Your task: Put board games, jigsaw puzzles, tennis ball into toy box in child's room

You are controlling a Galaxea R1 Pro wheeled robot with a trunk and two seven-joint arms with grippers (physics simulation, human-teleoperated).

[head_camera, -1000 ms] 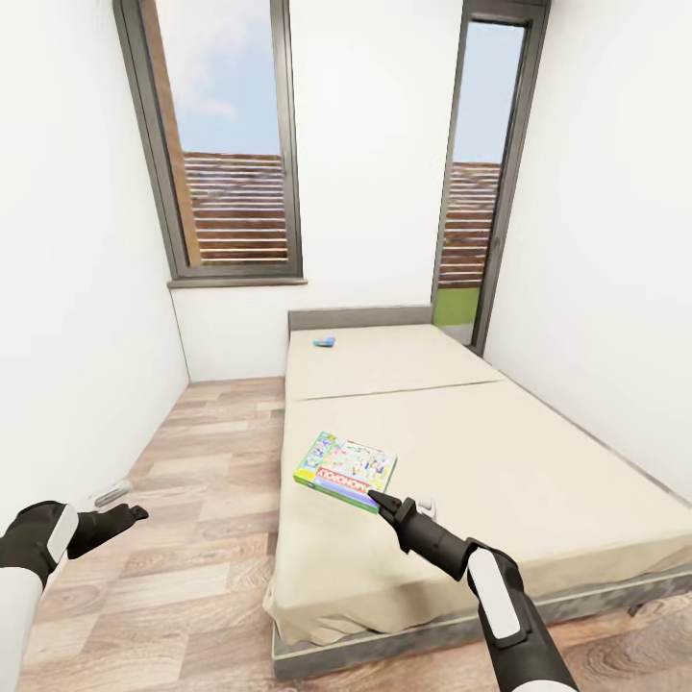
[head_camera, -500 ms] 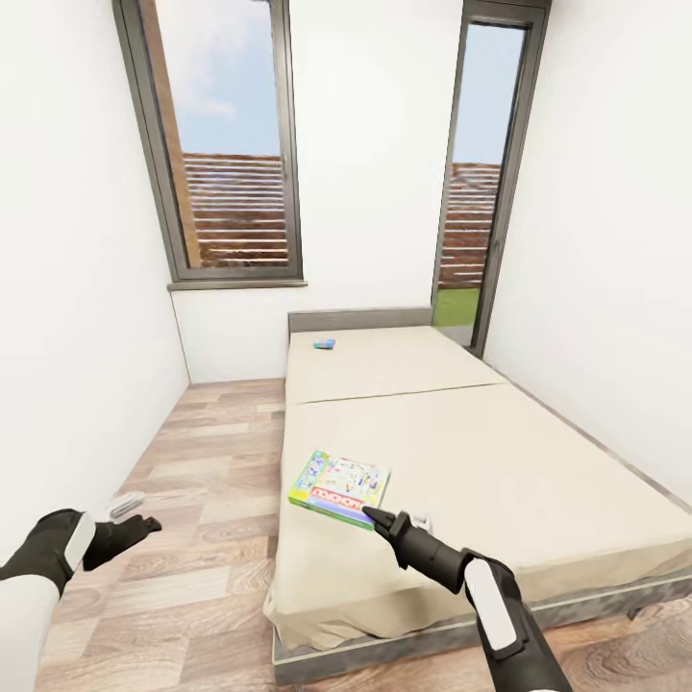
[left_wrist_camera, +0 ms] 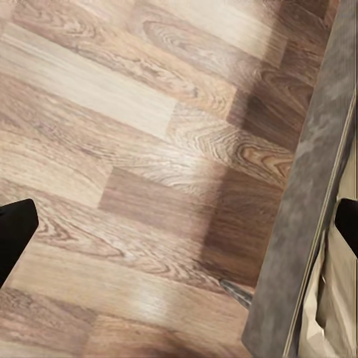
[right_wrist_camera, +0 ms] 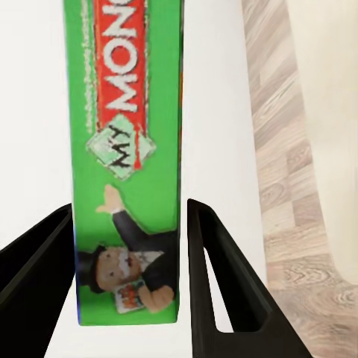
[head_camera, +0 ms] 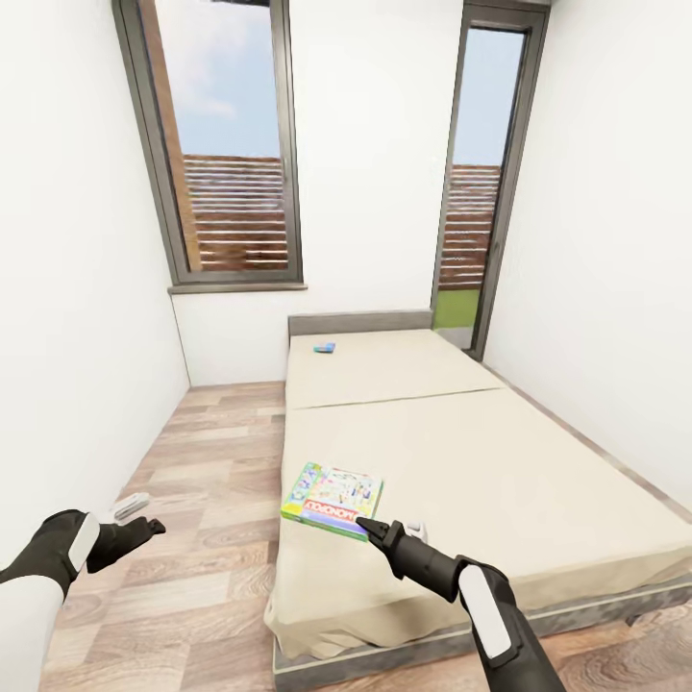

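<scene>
Head view shows us facing the bed [head_camera: 500, 461], where the green-edged board game [head_camera: 332, 499] lies flat near its near left corner and the small blue board game [head_camera: 325, 347] sits far up by the headboard. Our right gripper [head_camera: 370, 527] reaches the near edge of the green-edged box; through the right wrist camera its fingers [right_wrist_camera: 216, 291] are clamped on either side of that edge, holding the box. Our left gripper [head_camera: 149, 527] hangs over the wood floor [head_camera: 207, 461], and we cannot tell its spread.
</scene>
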